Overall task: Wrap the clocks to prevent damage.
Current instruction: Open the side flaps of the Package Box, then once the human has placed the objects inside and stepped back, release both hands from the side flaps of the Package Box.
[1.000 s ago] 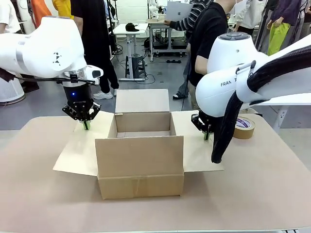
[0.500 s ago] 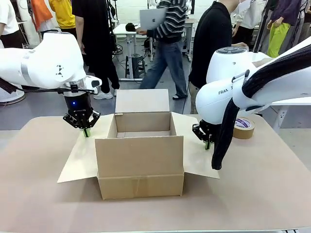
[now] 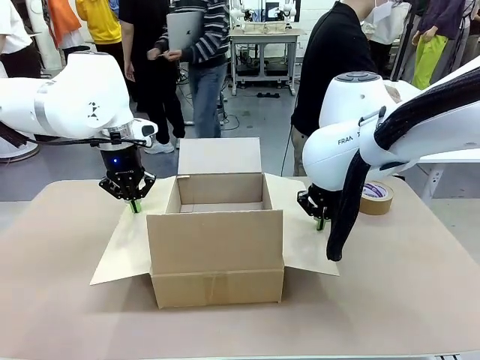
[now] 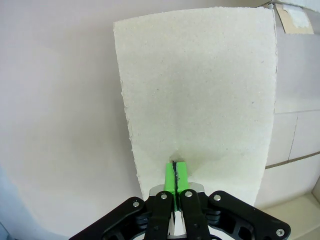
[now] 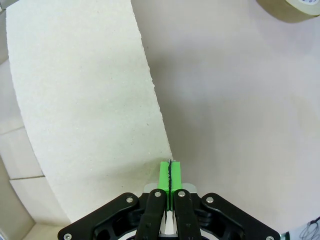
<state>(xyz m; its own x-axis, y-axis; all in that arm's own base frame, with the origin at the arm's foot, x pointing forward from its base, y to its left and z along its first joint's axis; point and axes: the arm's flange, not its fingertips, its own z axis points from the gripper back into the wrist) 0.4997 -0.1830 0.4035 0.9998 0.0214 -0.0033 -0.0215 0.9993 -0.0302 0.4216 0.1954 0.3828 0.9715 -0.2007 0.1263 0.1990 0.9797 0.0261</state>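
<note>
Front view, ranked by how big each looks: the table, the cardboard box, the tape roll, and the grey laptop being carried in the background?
1. table
2. cardboard box
3. tape roll and laptop: they look about alike. The laptop is much farther from the camera, so I leave these two unranked.

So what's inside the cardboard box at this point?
In the front view the box stands open: its far inner wall and a bare strip of floor show, nothing on them. The tall front panel covers the rest of the inside, so anything lying there is hidden.
</note>
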